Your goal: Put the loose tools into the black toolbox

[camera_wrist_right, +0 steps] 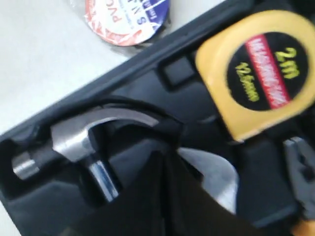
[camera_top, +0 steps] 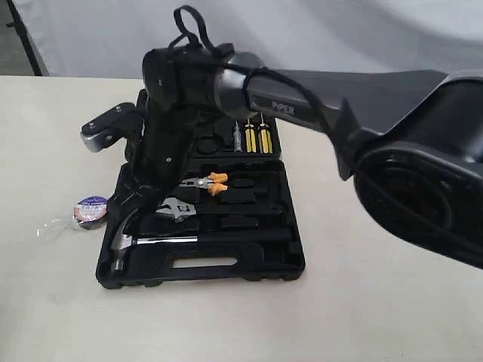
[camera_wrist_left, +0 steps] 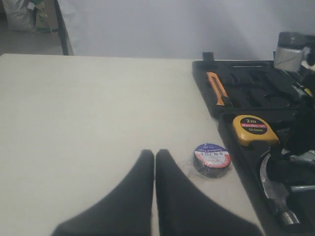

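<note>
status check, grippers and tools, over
Left gripper shut beside small dark tape roll in clear wrap, on table. Right gripper shut over black moulded toolbox; steel claw hammer, silver adjustable wrench inside. Nothing between roll and toolbox.

Illumination: diffuse, even, moderately bright; source probably overhead, not confirmable.
Shadows: soft, faint, narrow band under toolbox [camera_top: 264, 271] edge on table [camera_top: 377, 317].
Glare: specular highlights on hammer [camera_wrist_right: 74, 142] head and neck; white backdrop [camera_top: 302, 30] slightly washed out.
Exterior view: near right arm [camera_top: 423, 173] large, soft-focused.
Left wrist view: mild overall softness, some grain.
Right wrist view: heavy blur throughout; tape measure [camera_wrist_right: 261, 73] print smeared, tape roll [camera_wrist_right: 125, 19] lettering barely legible.
</note>
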Controlling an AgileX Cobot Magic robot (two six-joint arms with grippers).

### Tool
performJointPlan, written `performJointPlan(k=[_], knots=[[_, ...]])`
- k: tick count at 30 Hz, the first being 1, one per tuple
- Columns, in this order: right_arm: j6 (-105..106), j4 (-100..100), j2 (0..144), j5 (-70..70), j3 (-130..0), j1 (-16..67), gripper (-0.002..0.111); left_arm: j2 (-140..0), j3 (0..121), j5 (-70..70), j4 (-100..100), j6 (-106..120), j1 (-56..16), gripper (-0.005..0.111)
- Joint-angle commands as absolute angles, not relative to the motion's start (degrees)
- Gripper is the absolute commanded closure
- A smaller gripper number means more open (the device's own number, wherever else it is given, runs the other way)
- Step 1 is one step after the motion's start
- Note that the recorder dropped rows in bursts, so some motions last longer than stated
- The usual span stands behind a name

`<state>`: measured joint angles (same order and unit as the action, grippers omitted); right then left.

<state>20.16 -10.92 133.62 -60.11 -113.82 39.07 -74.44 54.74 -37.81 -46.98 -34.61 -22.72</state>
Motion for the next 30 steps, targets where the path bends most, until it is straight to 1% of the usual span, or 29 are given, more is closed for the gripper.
performJointPlan(k=[1,3,6,19,30], knots=[[16.4,-2.8,128.8,-66.9,-113.9,37.6,0.109,-74.0,54.2,-36.8,-46.2,-35.2,-22.5,0.105],[16.3,-4.8,128.8,-69.6,-113.9,36.3,0.109,-74.0,54.2,-36.8,-46.2,-35.2,-22.5,0.105],[16.4,-9.3,130.3,-69.9,-113.9,35.6,0.109,-74.0,54.2,-36.8,-46.2,-35.2,-22.5,0.105],[16.4,-12.2,136.8,-61.3,-113.9,37.4,0.109,-74.0,54.2,-36.8,-46.2,-35.2,-22.5,0.105],[16.3,-12.0,138.0,-56.0,-113.9,37.4,0.109,-74.0,54.2,-36.8,-46.2,-35.2,-22.5,0.105]])
